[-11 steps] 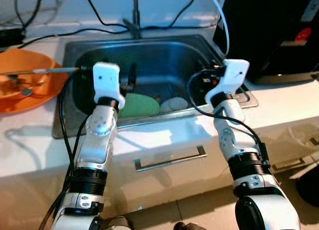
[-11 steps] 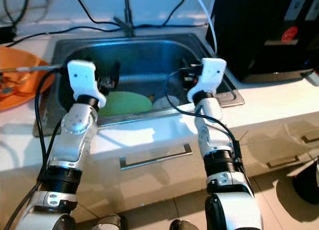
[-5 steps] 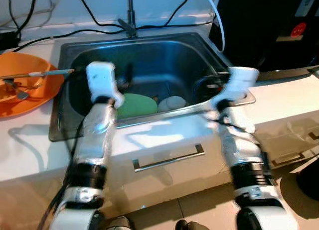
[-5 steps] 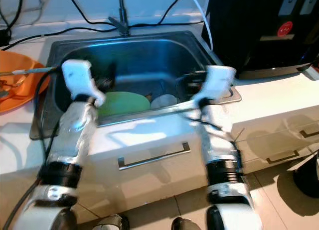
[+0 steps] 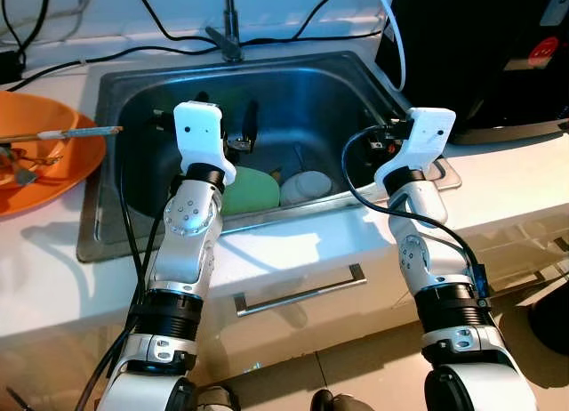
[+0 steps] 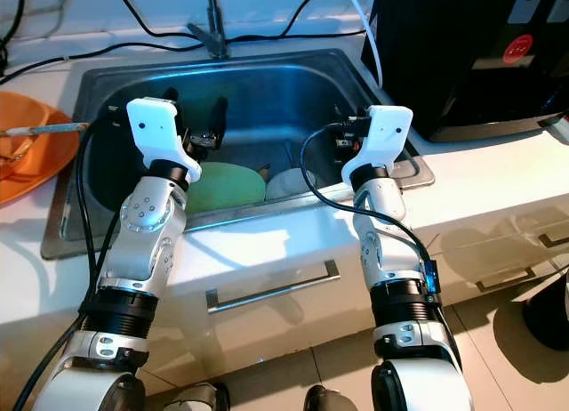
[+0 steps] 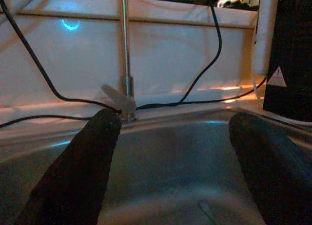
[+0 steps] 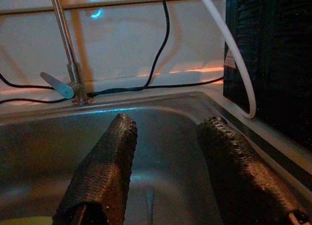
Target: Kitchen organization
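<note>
A steel sink (image 5: 267, 68) holds a green plate (image 5: 256, 190) with a white dish (image 5: 307, 185) beside it near the front wall. My left gripper (image 7: 175, 118) hovers over the sink's left half, above the green plate, open wide with nothing between its fingers (image 5: 252, 124). My right gripper (image 8: 169, 121) hangs over the sink's right side near the rim, open and empty too. Both point toward the faucet (image 7: 126, 64) at the back.
An orange plate (image 5: 36, 162) with a long utensil (image 5: 62, 135) lies on the counter left of the sink. A black appliance (image 5: 480, 55) stands at the right. Black cables (image 5: 169, 24) and a white hose (image 5: 391, 28) run behind the sink. A drawer handle (image 5: 300, 291) sits below.
The head view shook and blurred, then steadied slightly shifted. My left gripper now sits a little higher over the sink. Both grippers stay open.
</note>
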Controlling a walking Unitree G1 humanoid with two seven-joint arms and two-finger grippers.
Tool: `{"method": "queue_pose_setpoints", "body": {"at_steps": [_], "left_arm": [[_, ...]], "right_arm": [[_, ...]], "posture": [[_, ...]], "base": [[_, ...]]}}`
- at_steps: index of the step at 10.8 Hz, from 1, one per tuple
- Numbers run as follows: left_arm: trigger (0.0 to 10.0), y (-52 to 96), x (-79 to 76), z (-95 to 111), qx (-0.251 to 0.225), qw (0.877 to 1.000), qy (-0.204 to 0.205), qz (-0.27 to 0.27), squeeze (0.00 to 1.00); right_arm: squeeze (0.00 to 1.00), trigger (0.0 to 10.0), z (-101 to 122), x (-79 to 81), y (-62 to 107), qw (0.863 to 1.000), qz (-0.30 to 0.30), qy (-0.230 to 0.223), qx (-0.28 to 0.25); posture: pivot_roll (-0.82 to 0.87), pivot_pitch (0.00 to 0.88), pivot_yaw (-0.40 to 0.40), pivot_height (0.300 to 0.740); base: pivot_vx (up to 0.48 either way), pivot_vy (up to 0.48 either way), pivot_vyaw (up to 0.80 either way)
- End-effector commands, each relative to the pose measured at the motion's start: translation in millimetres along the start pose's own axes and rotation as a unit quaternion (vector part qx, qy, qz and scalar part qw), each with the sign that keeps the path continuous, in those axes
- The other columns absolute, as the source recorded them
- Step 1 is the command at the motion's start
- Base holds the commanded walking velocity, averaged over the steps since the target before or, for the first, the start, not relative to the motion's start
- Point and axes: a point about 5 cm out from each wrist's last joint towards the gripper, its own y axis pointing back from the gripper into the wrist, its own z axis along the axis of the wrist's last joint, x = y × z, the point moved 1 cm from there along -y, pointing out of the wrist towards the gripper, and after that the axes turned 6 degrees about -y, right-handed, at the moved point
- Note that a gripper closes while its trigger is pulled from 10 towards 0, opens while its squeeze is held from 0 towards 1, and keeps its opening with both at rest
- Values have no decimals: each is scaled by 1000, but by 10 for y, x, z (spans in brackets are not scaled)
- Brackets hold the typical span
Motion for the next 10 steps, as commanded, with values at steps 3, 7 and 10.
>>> {"method": "queue_pose_setpoints", "body": {"at_steps": [3,7,10], "left_arm": [[10000,22,11,2,3,1000,-2,4,0],[10000,17,22,17,1,1000,-2,7,0],[10000,15,32,19,2,1000,-5,5,0]], "right_arm": [[0,10000,5,-46,-20,1000,-5,14,10],[0,10000,26,-42,-35,1000,-1,23,7],[0,10000,17,-39,-32,1000,0,22,8]], "posture": [[39,173,-16,740],[44,168,-14,740],[44,168,-10,740]], "base": [[0,0,0],[0,0,400],[0,0,800]]}}
